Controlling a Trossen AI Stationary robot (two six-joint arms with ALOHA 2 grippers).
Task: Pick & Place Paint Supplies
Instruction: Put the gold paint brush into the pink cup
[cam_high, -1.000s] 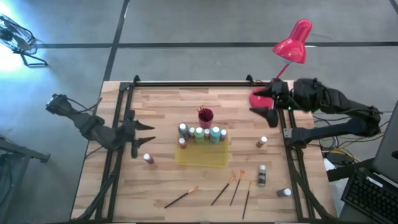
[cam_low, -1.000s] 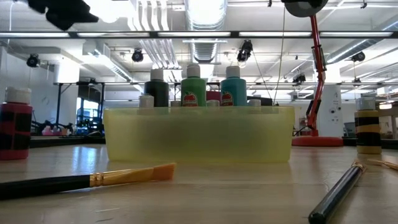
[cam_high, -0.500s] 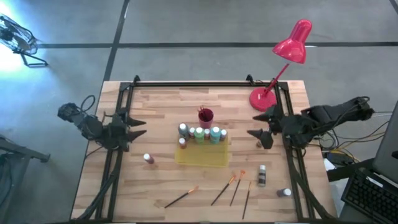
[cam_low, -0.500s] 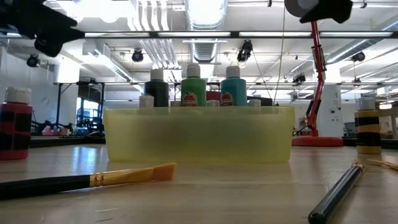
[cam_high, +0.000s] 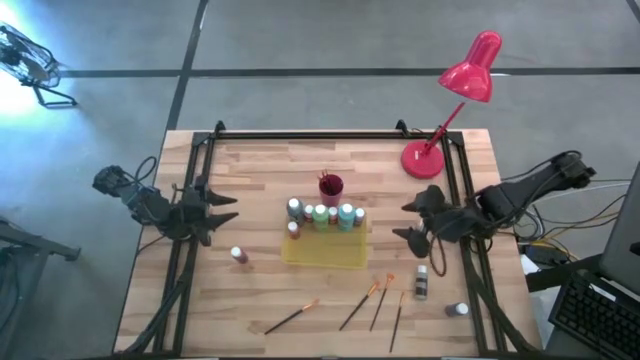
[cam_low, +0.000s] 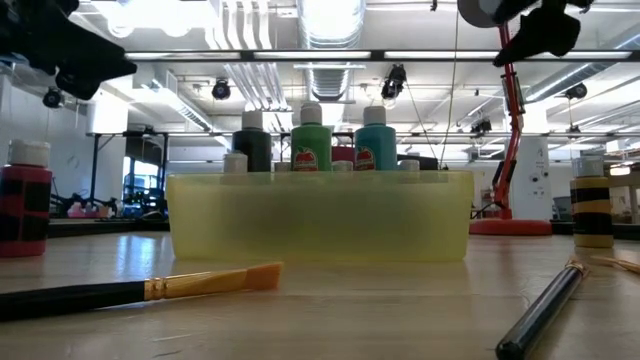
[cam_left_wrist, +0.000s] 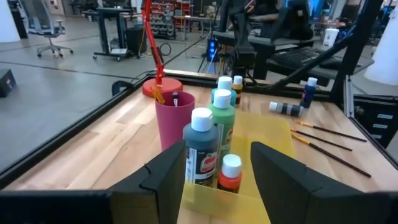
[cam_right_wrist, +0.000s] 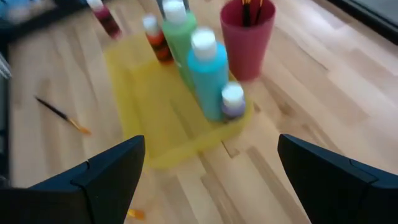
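Note:
A flat yellow tray (cam_high: 325, 248) lies mid-table with several paint bottles (cam_high: 322, 214) standing along its far end, among them a light blue one (cam_right_wrist: 208, 68) and a green one (cam_left_wrist: 222, 118). Loose bottles stand or lie at the left (cam_high: 238, 255) and near right (cam_high: 421, 282) (cam_high: 457, 310). Several brushes (cam_high: 291, 317) (cam_high: 372, 300) lie flat toward the near edge. My left gripper (cam_high: 226, 208) hangs open above the table left of the tray. My right gripper (cam_high: 406, 222) hangs open right of the tray, pointing at it.
A magenta cup (cam_high: 331, 186) holding brushes stands just beyond the tray. A red desk lamp (cam_high: 425, 158) stands at the far right corner. Black frame rails (cam_high: 300, 135) run along the far and side edges. Bare wood lies between the tray and the left gripper.
My right gripper has swung from beside the lamp base toward the table's near edge and come down, turning toward the tray. My left gripper has sunk lower and drawn back a little toward the left edge. Nothing on the table has moved.

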